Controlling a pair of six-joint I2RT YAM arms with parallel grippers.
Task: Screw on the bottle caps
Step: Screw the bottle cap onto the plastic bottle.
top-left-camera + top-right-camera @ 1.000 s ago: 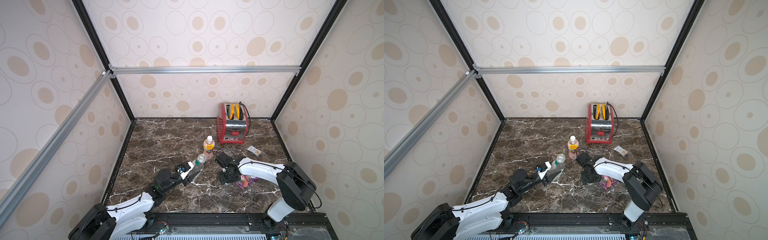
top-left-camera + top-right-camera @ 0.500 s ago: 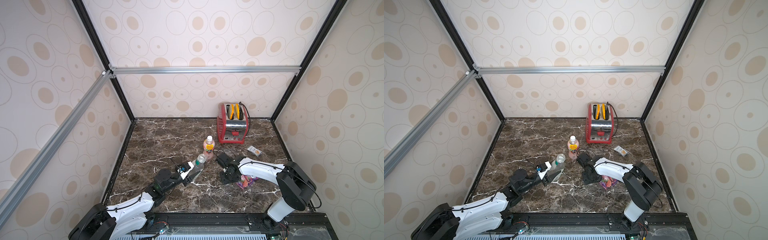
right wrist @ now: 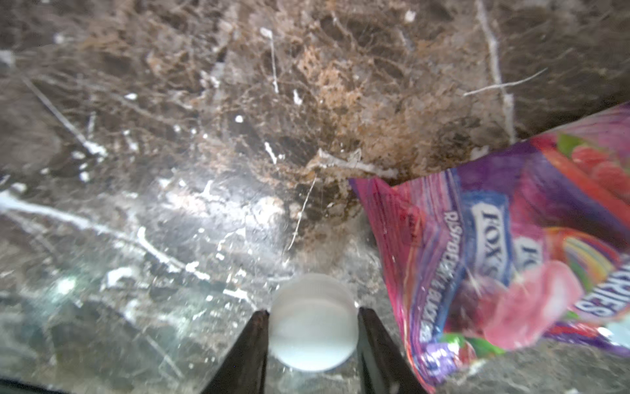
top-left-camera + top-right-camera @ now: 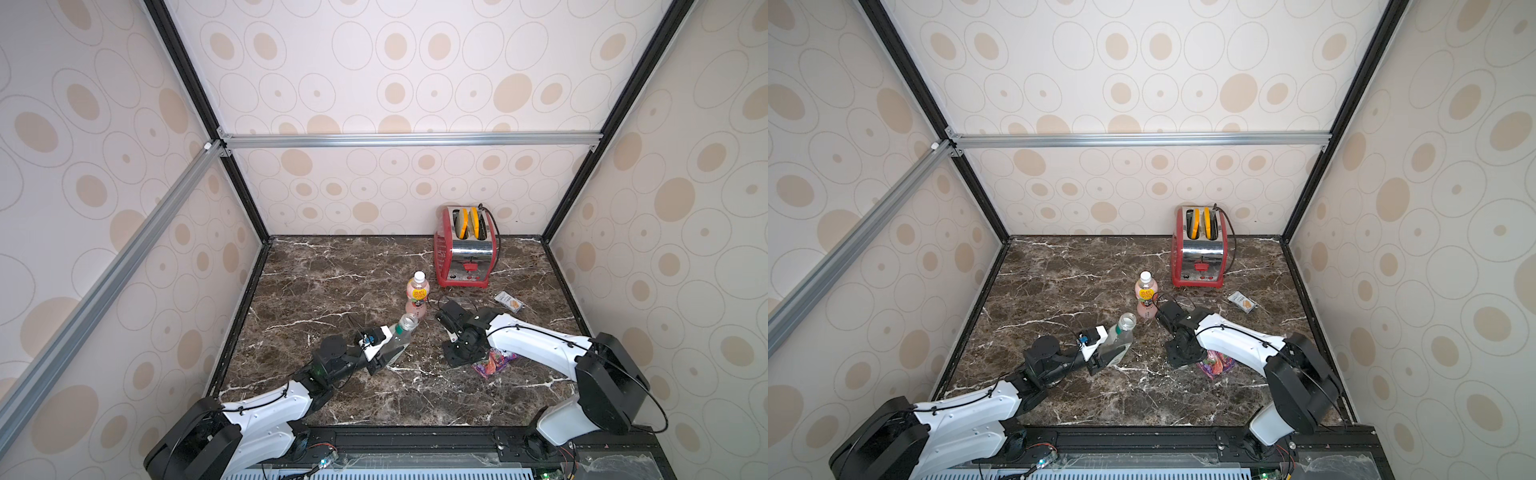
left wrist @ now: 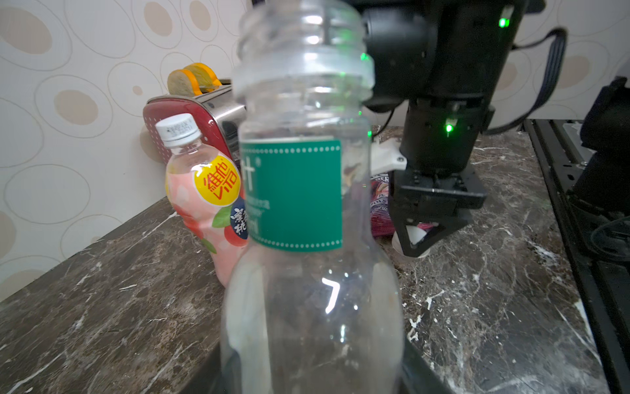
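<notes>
Marble table [image 4: 332,266], patterned walls. Pink bottle [image 4: 417,297] upright, fitted cap [image 5: 177,128] on: looks done. Clear bottle [image 4: 1121,336] open-necked, clamped in left gripper [image 4: 1104,357]. Right gripper [image 3: 312,311] jaws pressed against loose cap [image 3: 312,336], just above table beside bag [image 3: 511,238]. Remaining: seat, twist.

Top views high, sharing whole tabletop [image 4: 332,270], left wrist level, close, right wrist straight down
</notes>
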